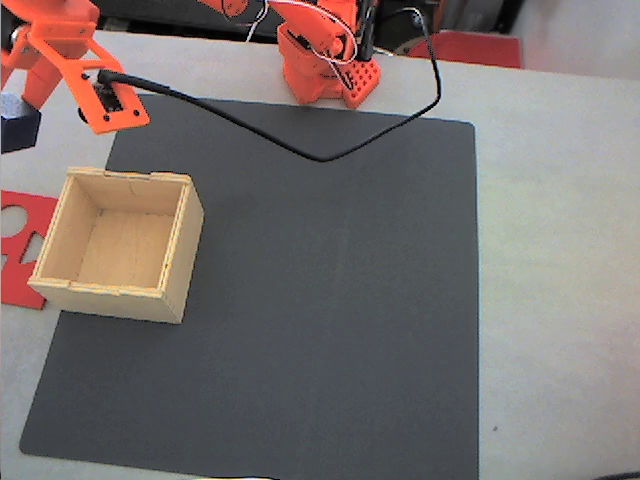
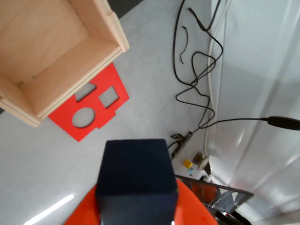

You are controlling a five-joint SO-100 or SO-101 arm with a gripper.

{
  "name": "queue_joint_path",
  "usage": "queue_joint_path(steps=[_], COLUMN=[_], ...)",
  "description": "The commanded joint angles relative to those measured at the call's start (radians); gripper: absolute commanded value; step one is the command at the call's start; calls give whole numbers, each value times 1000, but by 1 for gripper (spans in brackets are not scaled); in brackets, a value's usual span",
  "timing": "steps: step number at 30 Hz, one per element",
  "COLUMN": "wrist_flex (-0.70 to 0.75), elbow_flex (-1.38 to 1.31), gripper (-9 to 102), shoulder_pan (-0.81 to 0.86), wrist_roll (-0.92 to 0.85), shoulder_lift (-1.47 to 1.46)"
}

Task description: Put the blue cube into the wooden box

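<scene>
Low in the wrist view, the blue cube [image 2: 136, 180] sits clamped in the orange end effector [image 2: 136, 211], held off to one side of the wooden box [image 2: 56, 61]; released here, it would likely miss onto the worktop [image 2: 150, 70].

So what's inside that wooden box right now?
Nothing that shows: the wooden box has a bare pale floor in the fixed view. The blue cube sits in the gripper, off to the box's side. The near wall hides a strip of floor.
</scene>
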Motion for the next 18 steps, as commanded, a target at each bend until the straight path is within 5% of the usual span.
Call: queue_joint_path(steps=[1,18], wrist_flex=[2,-2], elbow_flex=[-40,-167], gripper=[0,0], shoulder_pan=[6,-164], wrist_roll=[0,31], shoulder_lift=[-31,-376])
